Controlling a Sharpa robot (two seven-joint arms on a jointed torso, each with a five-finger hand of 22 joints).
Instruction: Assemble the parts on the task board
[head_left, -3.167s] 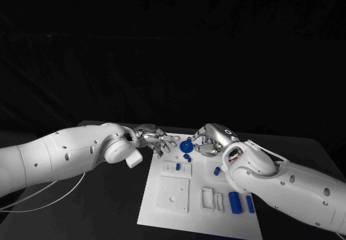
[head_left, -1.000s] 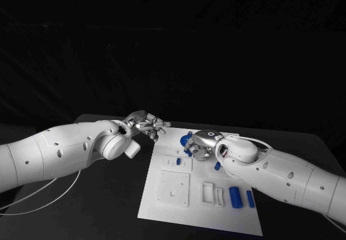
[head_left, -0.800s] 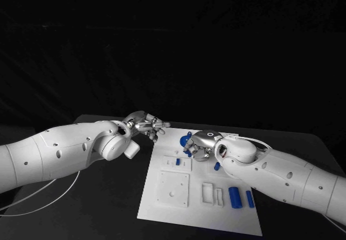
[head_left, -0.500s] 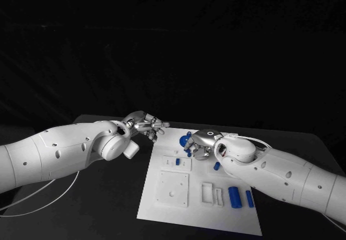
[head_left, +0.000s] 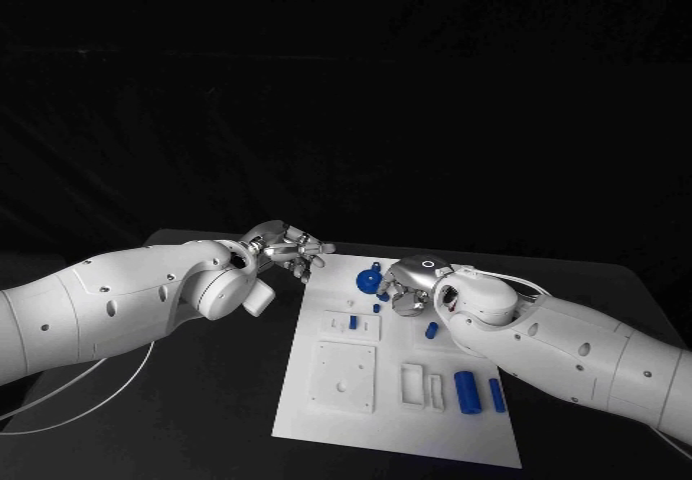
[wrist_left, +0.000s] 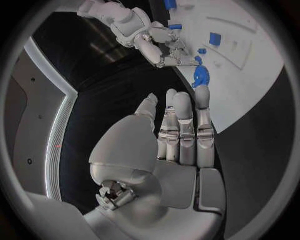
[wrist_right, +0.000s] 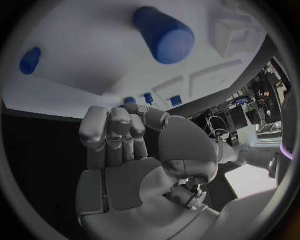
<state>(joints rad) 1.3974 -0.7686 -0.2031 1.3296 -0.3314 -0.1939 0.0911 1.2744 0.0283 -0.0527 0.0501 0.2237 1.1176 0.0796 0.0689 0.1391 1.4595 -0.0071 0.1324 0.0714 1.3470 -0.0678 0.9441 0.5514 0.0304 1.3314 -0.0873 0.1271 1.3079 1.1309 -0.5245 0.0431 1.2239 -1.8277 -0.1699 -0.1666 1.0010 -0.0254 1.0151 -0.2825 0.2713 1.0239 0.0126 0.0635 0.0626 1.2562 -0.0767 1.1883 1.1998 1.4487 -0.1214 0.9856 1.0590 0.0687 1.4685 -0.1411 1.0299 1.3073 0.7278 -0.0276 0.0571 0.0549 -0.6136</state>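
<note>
Looks to be at a pick-or-seat step near the top edge of the task board (head_left: 335, 420), which lies on the dark tabletop (head_left: 216, 400) in the lower middle of the head view. Shows the right robot hand (head_left: 408, 284) just right of centre, bent down over the board's upper end, fingertips touching or just beside a round blue part (head_left: 372, 281). Cannot tell whether anything is pinched there; from its own wrist camera the palm looks bare, fingers half curled. Shows the left robot hand (head_left: 296, 254) left of centre, off the board's upper left corner, fingers spread and holding nothing.

Leaves several pieces loose, judging by how they lie — two blue cylinders (head_left: 464, 388) at the board's lower right and a small blue piece (head_left: 431, 328) in the middle right.

Calls next, probably, for a firm grip on the small blue piece at the right fingertips, then lining it up with its seat; the free hand sits near enough to steady it.
</note>
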